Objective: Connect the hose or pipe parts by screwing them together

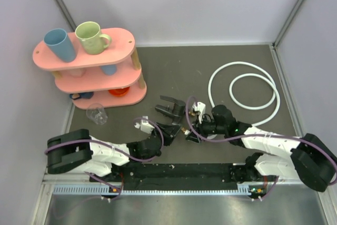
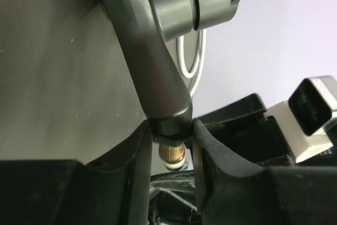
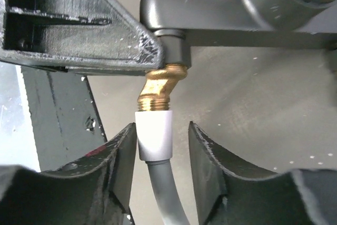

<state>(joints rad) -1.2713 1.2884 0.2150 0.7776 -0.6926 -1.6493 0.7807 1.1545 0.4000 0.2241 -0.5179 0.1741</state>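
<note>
The black Y-shaped tap fitting (image 1: 169,108) is held up off the table by my left gripper (image 1: 171,128), which is shut on its lower stem (image 2: 167,125). A brass threaded end (image 2: 171,152) pokes out below the jaws. In the right wrist view the white hose's end nut (image 3: 155,135) sits on the brass thread (image 3: 158,90). My right gripper (image 3: 163,127) is open around that nut: the left finger (image 3: 124,151) touches it and the right finger (image 3: 205,151) stands apart. The white hose (image 1: 242,64) lies in loops at the back right.
A pink three-tier rack (image 1: 87,61) with a blue cup (image 1: 59,44) and a green mug (image 1: 90,37) stands at the back left. A clear cup (image 1: 97,113) lies in front of it. A black rail (image 1: 179,171) runs along the near edge.
</note>
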